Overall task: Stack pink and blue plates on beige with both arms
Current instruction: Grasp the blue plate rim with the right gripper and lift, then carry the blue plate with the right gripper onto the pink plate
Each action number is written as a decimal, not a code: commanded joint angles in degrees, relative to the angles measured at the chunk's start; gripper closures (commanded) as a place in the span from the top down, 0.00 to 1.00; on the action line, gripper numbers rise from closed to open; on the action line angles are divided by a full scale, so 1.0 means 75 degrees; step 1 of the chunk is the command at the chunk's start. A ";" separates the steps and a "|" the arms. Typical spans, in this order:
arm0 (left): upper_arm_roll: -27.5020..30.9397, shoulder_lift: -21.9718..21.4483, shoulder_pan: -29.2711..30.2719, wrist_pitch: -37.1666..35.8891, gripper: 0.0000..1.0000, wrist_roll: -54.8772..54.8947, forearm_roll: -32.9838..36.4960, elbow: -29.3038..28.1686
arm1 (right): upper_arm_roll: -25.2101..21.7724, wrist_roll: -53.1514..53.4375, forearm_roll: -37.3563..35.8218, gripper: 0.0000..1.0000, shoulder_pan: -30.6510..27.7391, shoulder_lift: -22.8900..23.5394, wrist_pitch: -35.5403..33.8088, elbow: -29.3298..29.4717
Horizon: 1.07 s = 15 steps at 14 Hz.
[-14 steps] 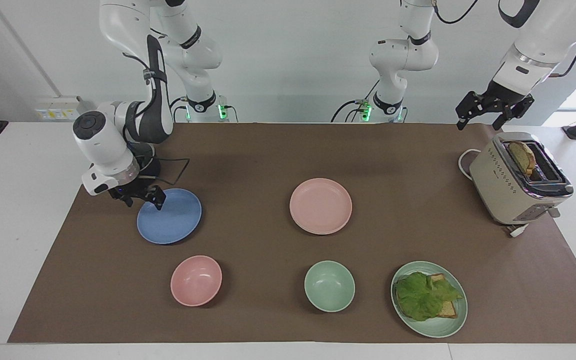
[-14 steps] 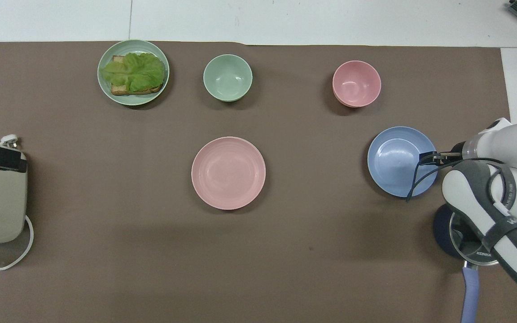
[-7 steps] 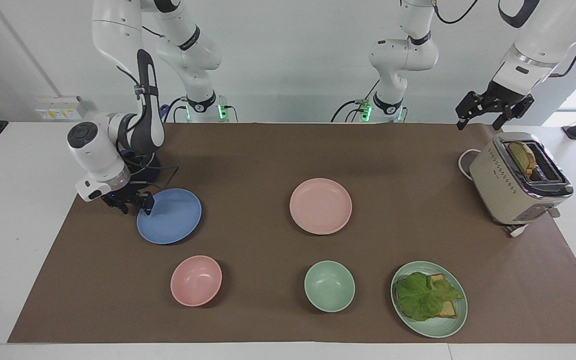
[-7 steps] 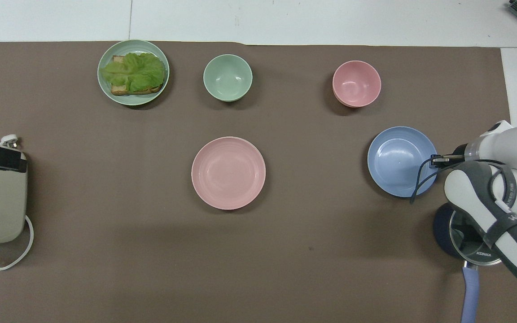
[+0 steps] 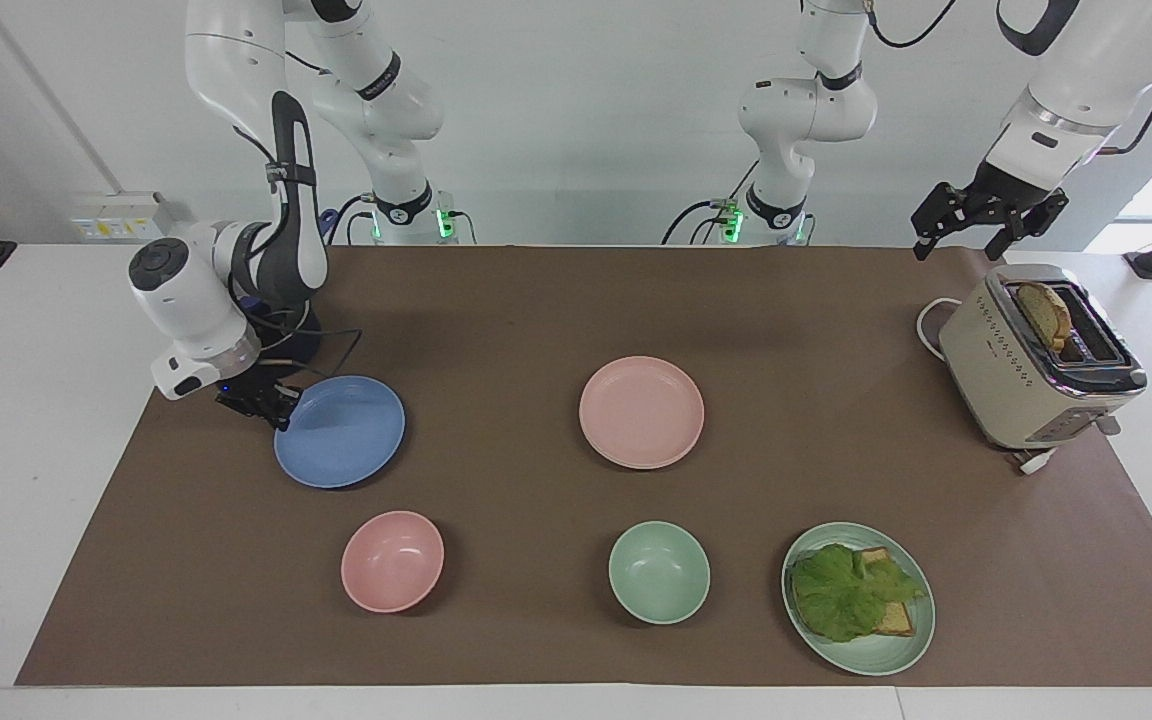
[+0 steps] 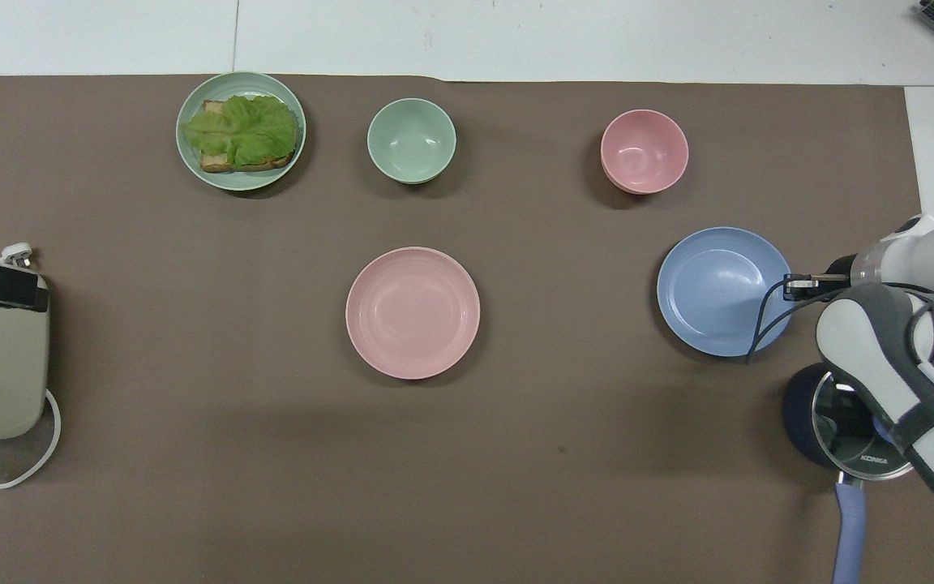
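The right gripper is clamped on the blue plate's rim, at the plate's edge toward the right arm's end of the table. Lift it level so the thin rim does not slip; the pink plate lies well apart from it, the left gripper waits spread above the toaster, and no beige plate shows

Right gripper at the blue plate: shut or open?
Shut on the blue plate: the right gripper pinches its rim at the right arm's end of the table, fingertips together on the edge.

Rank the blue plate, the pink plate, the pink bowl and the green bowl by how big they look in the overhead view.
1. blue plate and pink plate: alike, no ranking.
2. pink bowl and green bowl: alike, smaller than both plates.
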 commanded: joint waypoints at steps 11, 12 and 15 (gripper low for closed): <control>-0.0250 0.0130 0.0431 0.0225 1.00 0.0124 -0.0090 0.0027 | 0.1606 0.2514 0.0862 0.00 0.1230 -0.0978 -0.1302 0.0562; -0.0273 0.0130 0.0479 0.0261 1.00 0.0123 -0.0102 0.0003 | 0.1606 0.3018 0.0862 0.00 0.1559 -0.0967 -0.1046 0.0574; -0.0390 0.0083 0.0491 0.0180 1.00 0.0123 -0.0102 -0.0008 | 0.1606 0.4099 0.0862 0.00 0.2462 -0.0617 -0.0248 0.0702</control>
